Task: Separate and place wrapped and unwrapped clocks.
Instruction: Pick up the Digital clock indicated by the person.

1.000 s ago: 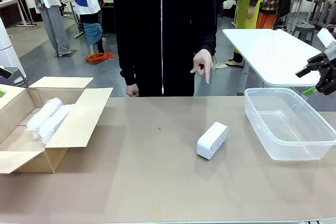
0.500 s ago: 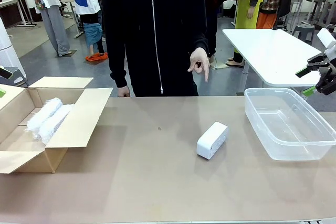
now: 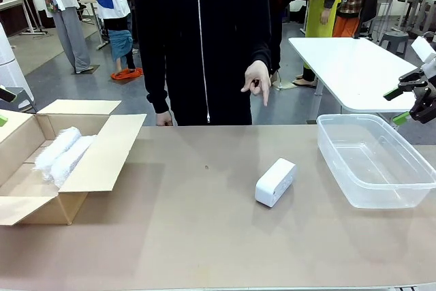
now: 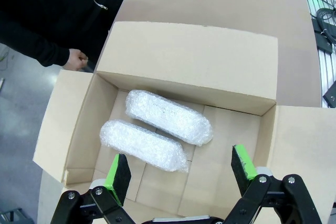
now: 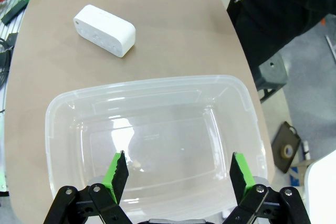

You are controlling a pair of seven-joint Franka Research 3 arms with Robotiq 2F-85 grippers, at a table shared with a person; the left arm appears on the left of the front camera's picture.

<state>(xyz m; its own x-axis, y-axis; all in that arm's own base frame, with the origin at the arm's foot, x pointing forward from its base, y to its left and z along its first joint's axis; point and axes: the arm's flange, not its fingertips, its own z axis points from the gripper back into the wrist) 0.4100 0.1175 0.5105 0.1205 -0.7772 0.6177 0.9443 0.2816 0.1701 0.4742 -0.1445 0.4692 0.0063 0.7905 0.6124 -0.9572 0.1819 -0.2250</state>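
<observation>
The unwrapped clock (image 3: 275, 182), a smooth white block, lies on the table right of centre; it also appears beyond the tub in the right wrist view (image 5: 104, 30). Two wrapped bundles (image 3: 65, 153) lie side by side in the open cardboard box (image 3: 102, 161). From the left wrist view, one bundle (image 4: 168, 116) sits farther away and the other (image 4: 143, 145) nearer. My left gripper (image 4: 181, 169) hangs open above the box, at the far left edge (image 3: 3, 107). Open too, my right gripper (image 5: 178, 174) hovers over the clear tub's outer end (image 3: 407, 103).
The clear plastic tub (image 3: 375, 199) stands at the table's right and holds nothing. A person in black stands at the far side; one hand (image 3: 257, 80) points a finger down toward the table. The other hand (image 4: 79, 59) rests by the box. Bare tabletop surrounds the white block.
The person has shifted a little to picture left, with the hand still pointing down. Both arms and all the objects have stayed put.
</observation>
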